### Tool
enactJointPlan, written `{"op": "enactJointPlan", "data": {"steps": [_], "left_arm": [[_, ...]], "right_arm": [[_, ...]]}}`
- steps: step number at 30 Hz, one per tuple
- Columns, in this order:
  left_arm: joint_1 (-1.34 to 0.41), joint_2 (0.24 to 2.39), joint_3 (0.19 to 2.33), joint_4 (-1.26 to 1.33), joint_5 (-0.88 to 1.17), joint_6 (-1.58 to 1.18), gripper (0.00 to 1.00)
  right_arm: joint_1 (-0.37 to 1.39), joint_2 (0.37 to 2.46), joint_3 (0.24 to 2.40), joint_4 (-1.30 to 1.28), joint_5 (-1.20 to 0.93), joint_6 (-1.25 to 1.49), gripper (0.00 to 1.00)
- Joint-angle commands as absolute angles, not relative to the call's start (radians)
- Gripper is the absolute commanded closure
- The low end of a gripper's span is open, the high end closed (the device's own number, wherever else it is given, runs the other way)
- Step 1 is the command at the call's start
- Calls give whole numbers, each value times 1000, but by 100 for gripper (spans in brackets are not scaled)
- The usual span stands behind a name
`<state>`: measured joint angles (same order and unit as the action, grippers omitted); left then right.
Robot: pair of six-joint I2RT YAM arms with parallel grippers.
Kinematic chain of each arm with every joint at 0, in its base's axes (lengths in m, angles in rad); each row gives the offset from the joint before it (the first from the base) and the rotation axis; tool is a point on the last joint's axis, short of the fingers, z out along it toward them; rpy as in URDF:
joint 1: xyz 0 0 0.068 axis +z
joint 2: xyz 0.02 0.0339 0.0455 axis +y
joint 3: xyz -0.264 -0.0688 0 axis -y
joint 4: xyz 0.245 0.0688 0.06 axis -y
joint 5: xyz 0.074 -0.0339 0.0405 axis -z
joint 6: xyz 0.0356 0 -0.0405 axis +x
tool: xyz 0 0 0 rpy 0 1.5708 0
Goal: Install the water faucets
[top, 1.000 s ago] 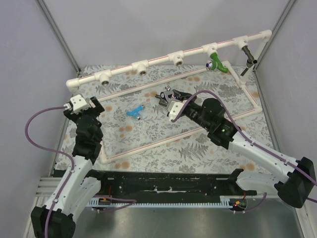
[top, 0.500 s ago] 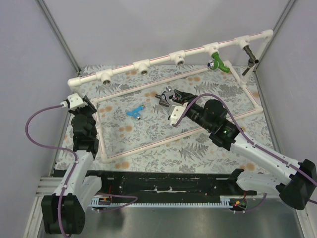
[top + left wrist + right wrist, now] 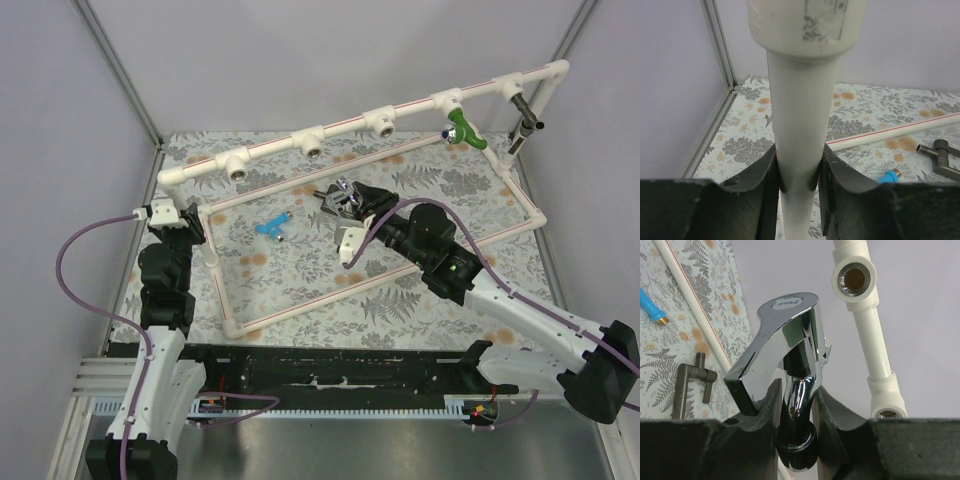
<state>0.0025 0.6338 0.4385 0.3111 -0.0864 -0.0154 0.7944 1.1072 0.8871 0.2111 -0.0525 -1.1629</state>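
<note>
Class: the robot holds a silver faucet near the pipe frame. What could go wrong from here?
1. The left gripper clamps the pipe frame at one upright only; pushing may swing it.
2. The right gripper pinches the smooth silver faucet; it may twist off-line from the fitting.

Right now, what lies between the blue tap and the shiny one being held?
A dark grey metal piece lying on the floral mat, plainest in the right wrist view.
</note>
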Motion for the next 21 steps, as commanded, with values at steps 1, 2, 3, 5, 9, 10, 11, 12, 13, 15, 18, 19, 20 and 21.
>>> {"op": "enactJointPlan", "data": {"steps": [1, 2, 3, 5, 9, 10, 11, 12, 13, 15, 18, 19, 20, 21], "left_arm": [[-17, 612, 459, 295, 8, -67, 98], [-17, 615, 456, 298, 5, -74, 98], [-15, 617, 453, 302, -30, -78, 98], [-17, 618, 449, 311, -38, -81, 98], [-17, 620, 446, 322, -49, -84, 98], [-17, 618, 443, 327, -54, -83, 98], [-18, 618, 442, 331, -63, -81, 98], [-18, 617, 440, 334, -72, -81, 98], [-18, 618, 439, 333, -77, -81, 98], [-23, 615, 437, 337, -87, -78, 98], [-31, 620, 434, 341, -94, -68, 98], [-37, 621, 434, 344, -97, -66, 98], [-41, 623, 436, 344, -97, -64, 98], [-43, 624, 436, 345, -95, -64, 98]], "right_arm": [[796, 1084, 873, 291, -17, -1287, 100], [796, 1089, 871, 308, -6, -1305, 100], [795, 1095, 873, 327, 26, -1324, 100], [793, 1112, 885, 354, 67, -1356, 100], [785, 1160, 913, 420, 141, -1423, 100], [784, 1173, 917, 442, 164, -1439, 100], [781, 1183, 922, 457, 179, -1460, 100], [776, 1189, 925, 469, 195, -1474, 100], [775, 1195, 933, 469, 212, -1477, 100], [775, 1193, 934, 494, 221, -1476, 100], [784, 1192, 937, 499, 161, -1474, 100], [793, 1196, 946, 503, 155, -1474, 100], [808, 1203, 953, 512, 150, -1480, 100], [824, 1210, 960, 526, 146, -1485, 100]]}}
